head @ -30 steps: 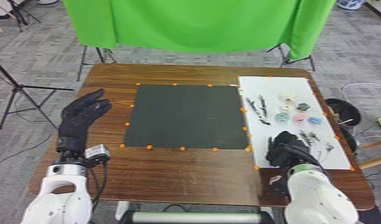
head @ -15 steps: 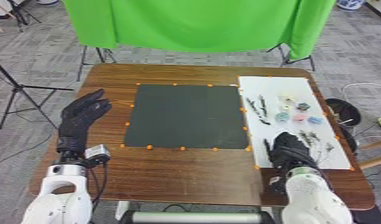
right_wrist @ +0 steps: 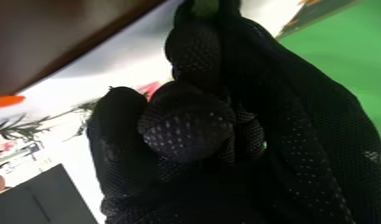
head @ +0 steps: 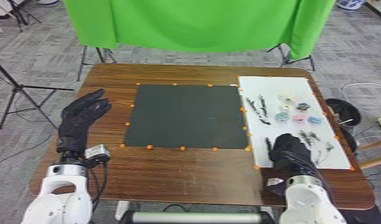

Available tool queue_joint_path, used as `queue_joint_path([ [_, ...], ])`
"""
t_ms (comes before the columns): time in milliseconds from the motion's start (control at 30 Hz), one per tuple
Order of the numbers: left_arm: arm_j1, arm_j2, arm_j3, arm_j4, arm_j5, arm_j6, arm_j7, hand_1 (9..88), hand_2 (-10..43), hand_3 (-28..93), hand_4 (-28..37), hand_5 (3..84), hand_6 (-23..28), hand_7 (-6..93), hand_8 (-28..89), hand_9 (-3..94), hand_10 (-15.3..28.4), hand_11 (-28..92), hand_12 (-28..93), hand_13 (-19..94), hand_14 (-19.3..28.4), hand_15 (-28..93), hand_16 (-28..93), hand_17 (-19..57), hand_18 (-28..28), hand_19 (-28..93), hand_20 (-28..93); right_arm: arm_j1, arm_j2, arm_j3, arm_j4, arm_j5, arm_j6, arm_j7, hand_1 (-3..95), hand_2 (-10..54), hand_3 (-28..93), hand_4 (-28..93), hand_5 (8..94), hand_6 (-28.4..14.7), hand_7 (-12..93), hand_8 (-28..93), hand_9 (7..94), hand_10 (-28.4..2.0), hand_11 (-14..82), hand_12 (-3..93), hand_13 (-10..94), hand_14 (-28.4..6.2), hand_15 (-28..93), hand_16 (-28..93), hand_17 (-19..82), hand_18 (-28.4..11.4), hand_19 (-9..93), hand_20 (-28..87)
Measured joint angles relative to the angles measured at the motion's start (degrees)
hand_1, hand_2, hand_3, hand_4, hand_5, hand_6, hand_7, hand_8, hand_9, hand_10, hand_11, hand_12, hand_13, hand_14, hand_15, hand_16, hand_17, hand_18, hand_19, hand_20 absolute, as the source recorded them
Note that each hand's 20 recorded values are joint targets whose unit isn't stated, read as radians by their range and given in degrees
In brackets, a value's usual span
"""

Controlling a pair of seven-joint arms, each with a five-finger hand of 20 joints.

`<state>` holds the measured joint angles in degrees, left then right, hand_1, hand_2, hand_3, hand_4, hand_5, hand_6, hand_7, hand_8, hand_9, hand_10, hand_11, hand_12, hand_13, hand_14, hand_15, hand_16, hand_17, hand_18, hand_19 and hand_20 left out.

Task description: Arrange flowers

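Blossoms [head: 299,118], pale blue and pink, lay right of dark twigs [head: 263,107]; my left robot hand [head: 82,111] had relaxed fingers; whether my right robot hand [head: 292,150] gripped, I couldn't tell.

Head view: passage avail. over flat dk. mat [head: 185,117], betw. L hand [head: 82,112] and R hand [head: 290,147]. L hand is just off mat's L side. R hand takes up near part of wht. board [head: 255,83]; sprigs [head: 329,146] lie just beside, on R. Mid-board, dk. twigs [head: 264,105] and small blooms [head: 299,118] obstruct low travel; bare strip noted at far end.
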<state>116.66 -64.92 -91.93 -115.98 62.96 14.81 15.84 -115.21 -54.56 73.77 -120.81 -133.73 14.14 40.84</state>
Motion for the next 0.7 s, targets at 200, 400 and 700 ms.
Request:
queue_joint_path([
  [200, 0.0, 0.0, 0.0, 0.0, 0.0, 0.0, 0.0, 36.8, -8.2, 64, -18.6, 48.9, 2.9, 16.8, -8, 49.4, 13.1, 23, 11, 44, 17.4, 26, -4, 14.5, 16.7, 30, 19, -0.2, 0.4, 1.7, -2.3, -0.1, 1.9, -0.7, 57.2, -9.5, 63, 24, 69.5, -5.6, 54, 4, 86.4, -12.2, 24.7, 59.1, 92, -1.5, 58, 36, 74, -3.4, 86, 52],
  [400, -0.1, 0.03, -0.02, 0.0, -0.32, 0.0, -0.01, 36.6, -8.3, 64, -18.6, 48.9, 2.9, 16.8, -8, 49.3, 13.1, 23, 11, 44, 17.4, 26, -4, 14.5, 16.7, 30, 19, 0.7, 1.0, 2.5, -4.6, 0.7, 2.6, -1.0, 57.2, -9.5, 63, 24, 69.7, -5.6, 54, 4, 86.7, -12.0, 24.7, 59.0, 92, -1.3, 58, 36, 74, -3.4, 87, 51],
  [700, -0.1, 1.04, -1.12, 1.2, -2.06, 0.3, -0.04, 34.4, -7.3, 65, -19.4, 49.2, 2.6, 17.4, -8, 49.4, 13.1, 23, 11, 43, 17.3, 26, -4, 12.7, 15.5, 24, 17, 5.2, 1.4, -0.4, -5.4, 12.0, 3.7, -1.1, 56.9, -9.5, 63, 25, 69.9, -5.7, 54, 5, 87.0, -11.9, 24.7, 59.0, 93, -1.3, 58, 36, 74, -3.3, 87, 50],
])
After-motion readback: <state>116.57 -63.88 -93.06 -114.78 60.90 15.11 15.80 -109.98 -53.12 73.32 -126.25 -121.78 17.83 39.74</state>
